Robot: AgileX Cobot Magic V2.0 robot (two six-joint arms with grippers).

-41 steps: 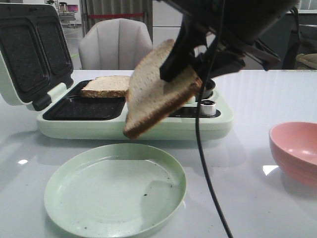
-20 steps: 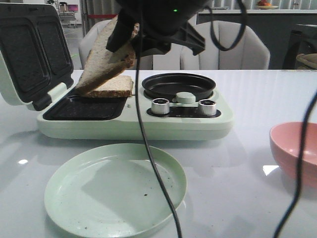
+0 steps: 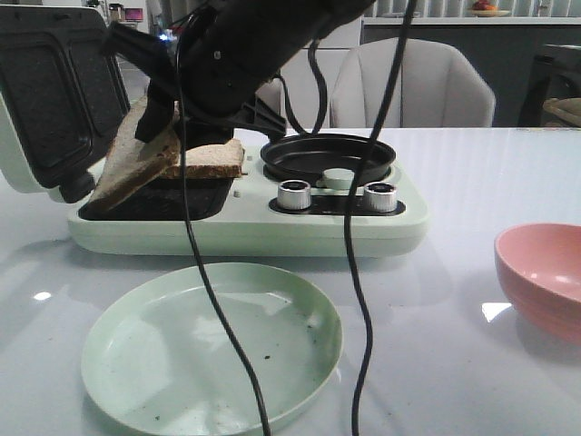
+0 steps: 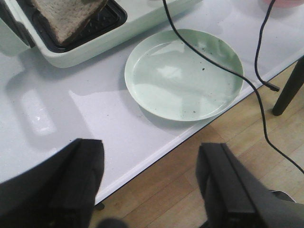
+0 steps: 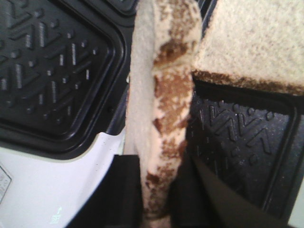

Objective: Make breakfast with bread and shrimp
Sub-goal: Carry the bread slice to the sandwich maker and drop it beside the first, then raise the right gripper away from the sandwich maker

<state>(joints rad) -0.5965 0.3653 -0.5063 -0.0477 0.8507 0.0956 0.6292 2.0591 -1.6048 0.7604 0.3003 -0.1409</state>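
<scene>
Bread slices [image 3: 136,163]: two; plate [image 3: 211,345]: one.

white table [image 3: 472,182], grey chairs [image 3: 413,86], wooden floor [image 4: 199,190]

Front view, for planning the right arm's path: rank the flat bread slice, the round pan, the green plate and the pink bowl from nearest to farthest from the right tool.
1. Flat bread slice, just right of the right tool.
2. Round pan, further right on the appliance.
3. Green plate, on the table in front.
4. Pink bowl, far right.
</scene>
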